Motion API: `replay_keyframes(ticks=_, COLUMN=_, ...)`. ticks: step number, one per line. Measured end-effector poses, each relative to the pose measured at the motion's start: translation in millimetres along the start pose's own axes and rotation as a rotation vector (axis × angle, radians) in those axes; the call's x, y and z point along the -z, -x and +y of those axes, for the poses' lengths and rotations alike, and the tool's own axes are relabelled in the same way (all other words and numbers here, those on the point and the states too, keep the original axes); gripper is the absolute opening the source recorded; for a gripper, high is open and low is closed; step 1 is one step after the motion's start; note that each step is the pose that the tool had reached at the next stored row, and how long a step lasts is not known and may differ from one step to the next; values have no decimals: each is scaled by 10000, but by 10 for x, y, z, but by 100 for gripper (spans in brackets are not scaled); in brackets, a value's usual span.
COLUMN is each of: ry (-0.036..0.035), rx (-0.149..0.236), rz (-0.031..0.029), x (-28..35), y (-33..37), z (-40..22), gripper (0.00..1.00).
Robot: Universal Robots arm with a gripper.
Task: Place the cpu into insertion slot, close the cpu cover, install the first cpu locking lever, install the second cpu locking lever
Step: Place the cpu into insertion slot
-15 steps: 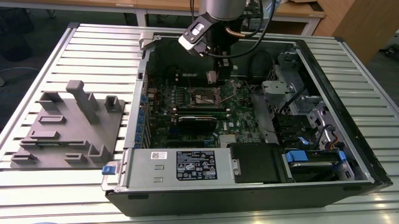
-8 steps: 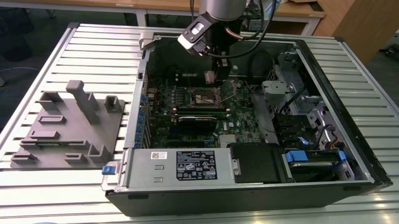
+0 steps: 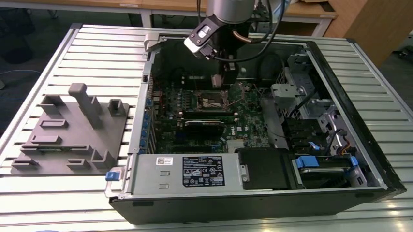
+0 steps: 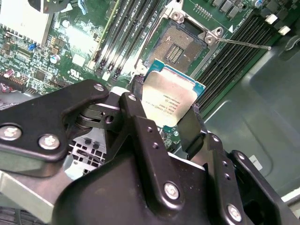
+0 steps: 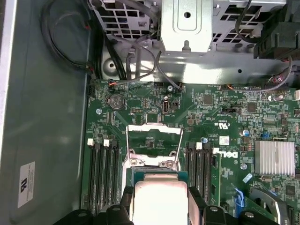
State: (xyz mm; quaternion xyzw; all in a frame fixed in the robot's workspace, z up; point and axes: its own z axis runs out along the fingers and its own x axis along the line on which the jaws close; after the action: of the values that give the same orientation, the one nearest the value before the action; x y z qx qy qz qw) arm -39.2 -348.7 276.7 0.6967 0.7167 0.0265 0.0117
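Observation:
My gripper [image 4: 164, 115] is shut on the cpu [image 4: 169, 101], a pale silver square chip on a green-edged base, clamped by two opposite edges between the black fingers [image 4: 136, 110]. The chip hangs tilted just above and beside the insertion slot [image 4: 180, 44], whose tan-gold contact field lies bare. In the first wrist view the cpu [image 5: 161, 194] covers the socket, and the cpu cover [image 5: 154, 126] stands swung up beyond it. A thin locking lever [image 4: 243, 43] sticks out sideways from the socket. In the exterior view the gripper [image 3: 218, 81] reaches down into the open computer case over the socket [image 3: 210, 100].
Black memory slots [image 5: 103, 166] flank the socket on both sides. A silver heat sink [image 5: 274, 157] and a metal drive cage [image 5: 187, 23] stand nearby. The power supply [image 3: 193, 171] fills the case's near end. A grey moulded fixture [image 3: 71, 130] lies on the slatted table.

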Motion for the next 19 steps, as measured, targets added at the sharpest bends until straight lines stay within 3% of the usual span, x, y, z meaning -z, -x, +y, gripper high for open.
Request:
replay_keyframes(ticks=11, ry=1, rx=0, rz=1, x=-145, y=3, z=-18, gripper=54)
replay_keyframes(ticks=19, ry=-1, rx=1, rz=-1, x=-179, y=3, z=-44, gripper=54)
